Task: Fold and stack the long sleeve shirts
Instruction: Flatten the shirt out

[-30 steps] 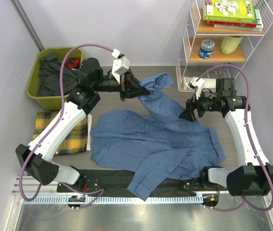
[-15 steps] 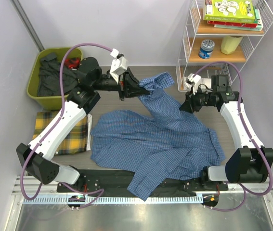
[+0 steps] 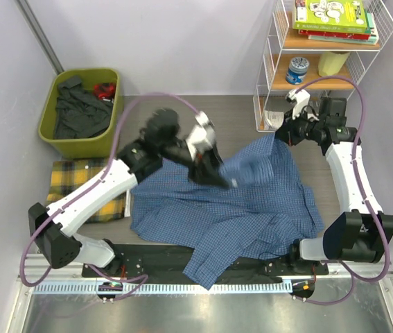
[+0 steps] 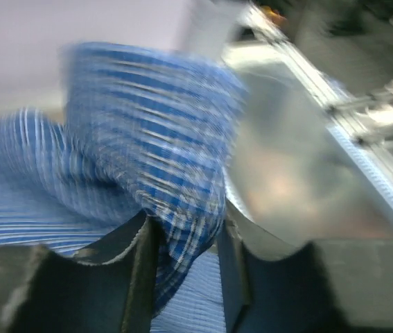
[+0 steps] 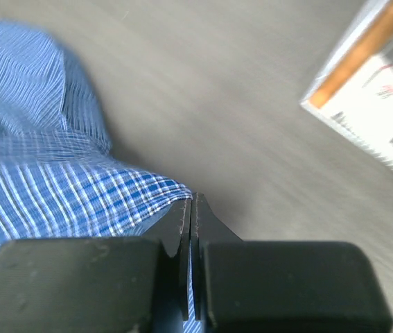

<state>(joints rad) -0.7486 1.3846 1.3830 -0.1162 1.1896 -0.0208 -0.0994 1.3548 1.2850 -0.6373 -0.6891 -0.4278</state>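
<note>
The blue shirt is spread over the middle of the bench. Its body lies broad from the left-centre to the right side, and one tail hangs over the near edge. A raised band of it runs from the centre toward the far right corner, and it is on this band that the coming move is judged to turn. The band is held only at its outer end, with the flat body on the near side of that hold, so any fold would have to be carried toward the near edge.

The inner end is being let go by the left gripper, which is blurred in the overhead view. In the left wrist view its jaws are seen partly apart and letting go of a thick bunch of blue cloth. The outer end is met by the right gripper near the wire shelf. In the right wrist view its jaws are seen pressed together, with the shirt's hem apparently nipped at their tips.

The yellow plaid shirt is laid folded at the left edge, partly under the left arm and nearer that arm. The green bin is set in the far left corner.
</note>
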